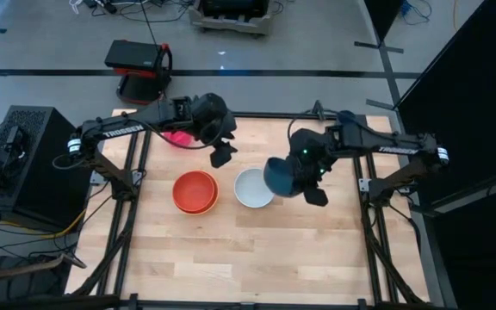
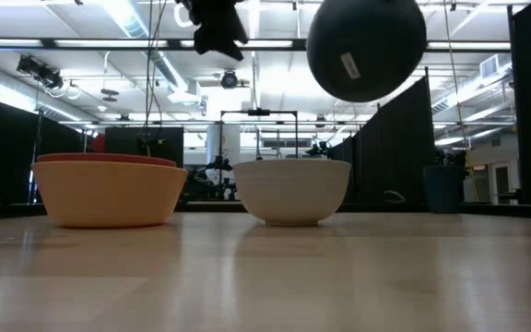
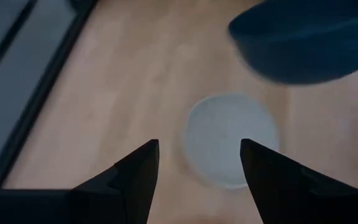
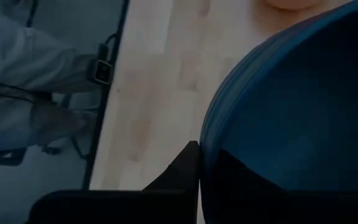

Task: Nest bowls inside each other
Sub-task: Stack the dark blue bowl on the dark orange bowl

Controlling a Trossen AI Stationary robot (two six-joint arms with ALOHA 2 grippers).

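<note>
right gripper (image 1: 306, 182) – clamped on teal-blue bowl (image 1: 281, 176), held aloft beside white bowl (image 1: 253, 188) | left gripper (image 1: 222, 148) – fingers spread, nothing held | red bowl (image 1: 195, 188) nested in orange bowl (image 2: 109, 195)

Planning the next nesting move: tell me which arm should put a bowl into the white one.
Right. Its hand already grips the teal-blue bowl by the rim, lifted beside the white bowl. The left hand hangs open and empty behind it.
</note>
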